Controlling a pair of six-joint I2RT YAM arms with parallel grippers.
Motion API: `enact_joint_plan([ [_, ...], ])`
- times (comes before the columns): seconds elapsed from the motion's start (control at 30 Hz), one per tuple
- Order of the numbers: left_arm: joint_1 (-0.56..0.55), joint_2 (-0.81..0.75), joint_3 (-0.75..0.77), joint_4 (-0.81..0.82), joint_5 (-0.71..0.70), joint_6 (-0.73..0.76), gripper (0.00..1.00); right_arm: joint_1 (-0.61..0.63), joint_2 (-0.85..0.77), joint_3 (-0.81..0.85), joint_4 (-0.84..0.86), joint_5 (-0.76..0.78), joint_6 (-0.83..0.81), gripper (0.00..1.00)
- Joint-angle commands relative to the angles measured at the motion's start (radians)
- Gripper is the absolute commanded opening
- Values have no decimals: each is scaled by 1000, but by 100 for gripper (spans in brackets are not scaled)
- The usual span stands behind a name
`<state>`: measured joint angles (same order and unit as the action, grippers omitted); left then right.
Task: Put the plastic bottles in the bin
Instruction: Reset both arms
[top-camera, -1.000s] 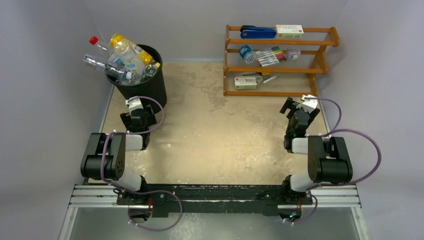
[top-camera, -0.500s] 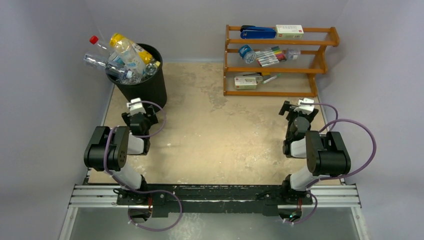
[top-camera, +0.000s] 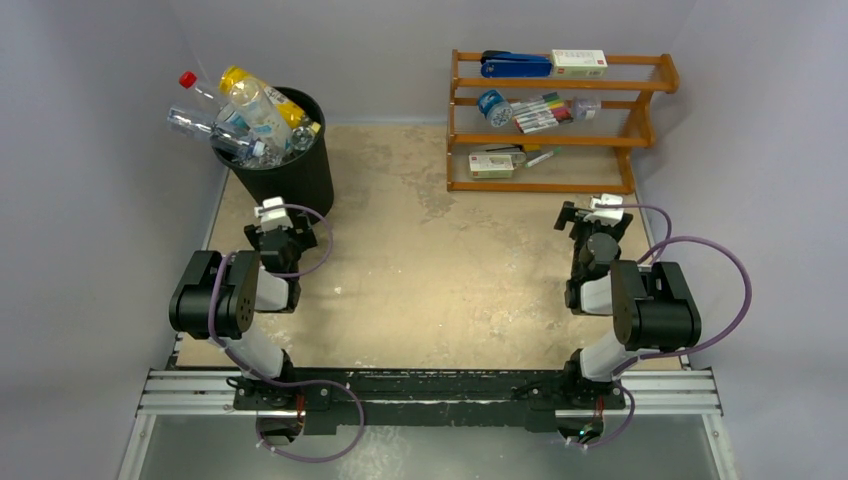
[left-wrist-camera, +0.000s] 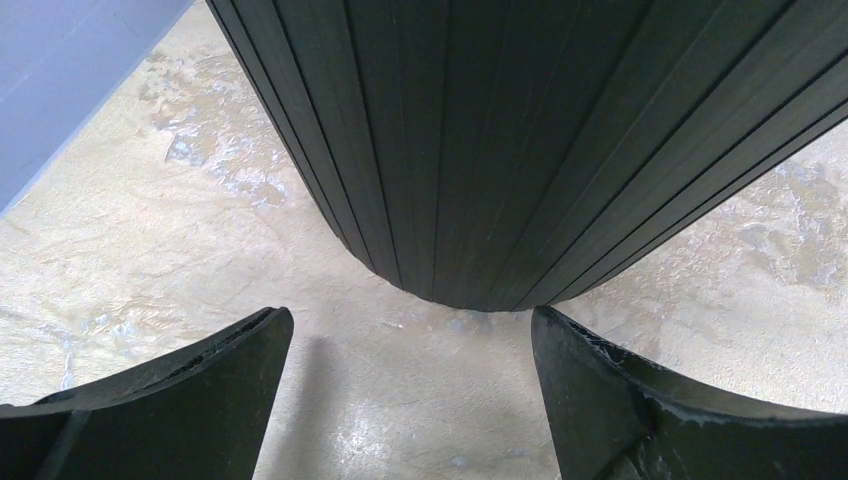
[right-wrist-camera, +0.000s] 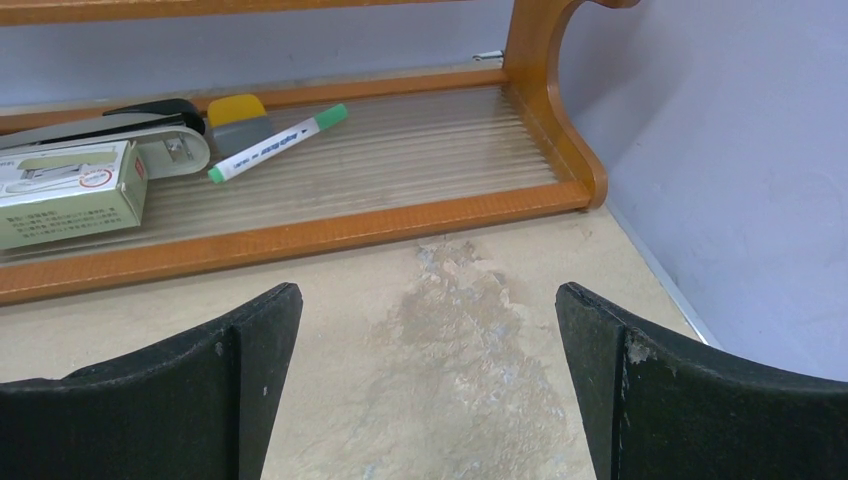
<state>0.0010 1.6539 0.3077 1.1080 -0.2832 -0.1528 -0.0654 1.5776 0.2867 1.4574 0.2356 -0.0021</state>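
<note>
From above, the plastic bottles (top-camera: 250, 112) were heaped in the bin (top-camera: 295, 185), which stood at the far left corner of the bench (top-camera: 430, 270). Several bottles stuck out over its rim and leaned toward the left wall, among them one with a red cap (top-camera: 187, 79) and a yellow one (top-camera: 238, 78). No bottle lay on the bench surface. The left arm (top-camera: 225, 300) was folded just in front of the bin with its end pointing at it. The right arm (top-camera: 645, 310) was folded on the other side, pointing at the wooden rack (top-camera: 540, 187) at the far right. In the left wrist view, the left fingers (left-wrist-camera: 190, 400) were spread wide with nothing between them. The bin's ribbed black wall filled the upper frame just beyond them, its base resting on the bench and clear of both tips. In the right wrist view, the right fingers (right-wrist-camera: 200, 390) were likewise fully apart and empty above bare bench. They faced the rack's bottom shelf, where a green-capped marker (right-wrist-camera: 275, 145), a small box (right-wrist-camera: 65, 195) and a black-and-white stapler-like item (right-wrist-camera: 150, 140) lay, with the right wall close beside.
</note>
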Motion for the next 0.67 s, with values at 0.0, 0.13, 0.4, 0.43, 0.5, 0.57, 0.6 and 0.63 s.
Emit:
enact_joint_plan([
  [0.0,5,-3,-2,74,10,13,90,2,0,26,58,-18,-24,100],
  [0.13,5,-1,3,69,13,12,90,2,-1,26,60,-18,-23,100],
  [0.4,6,-2,1,71,14,12,90,3,-1,26,60,-18,-24,100],
  [0.43,6,-1,1,70,14,12,90,2,-1,26,60,-18,-24,100],
  [0.5,6,0,3,67,13,12,90,2,-1,26,60,-18,-23,100],
  [0.57,5,1,7,65,13,12,90,3,-1,26,60,-18,-24,100],
  [0.6,7,0,5,65,12,12,90,3,-1,26,60,-18,-24,100],
  [0.63,7,-1,3,65,12,14,90,3,-1,26,60,-18,-23,100],
])
